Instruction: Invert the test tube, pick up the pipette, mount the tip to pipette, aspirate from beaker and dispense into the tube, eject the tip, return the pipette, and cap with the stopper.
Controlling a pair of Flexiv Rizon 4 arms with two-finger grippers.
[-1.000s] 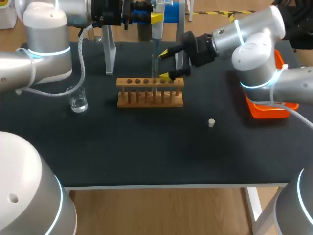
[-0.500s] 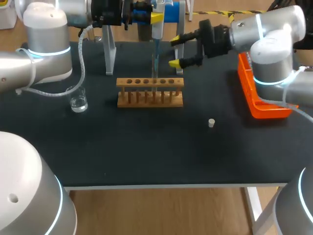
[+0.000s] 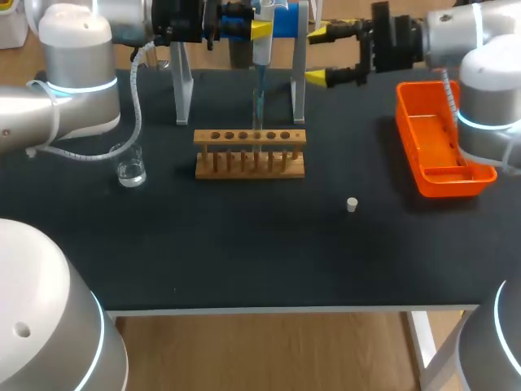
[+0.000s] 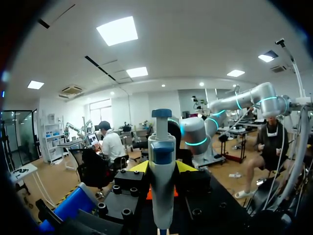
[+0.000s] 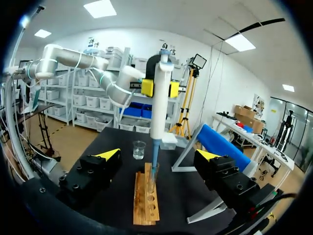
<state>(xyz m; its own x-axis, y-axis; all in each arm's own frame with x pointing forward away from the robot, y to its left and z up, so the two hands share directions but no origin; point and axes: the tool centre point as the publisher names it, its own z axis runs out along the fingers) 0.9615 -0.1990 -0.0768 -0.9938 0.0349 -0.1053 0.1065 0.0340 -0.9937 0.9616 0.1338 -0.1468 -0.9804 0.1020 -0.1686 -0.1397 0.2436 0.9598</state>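
Pulled back from the rack, my right gripper hangs open, while my left gripper clamps the pipette by its body, stiff and light I judge, its thin tip down in the fragile glass tube.

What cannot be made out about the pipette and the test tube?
- Liquid level in the test tube: too small in the head view.
- Tip of the pipette: cut off by the picture edge in the left wrist view.
- Tip depth inside the tube: hidden by the rack.
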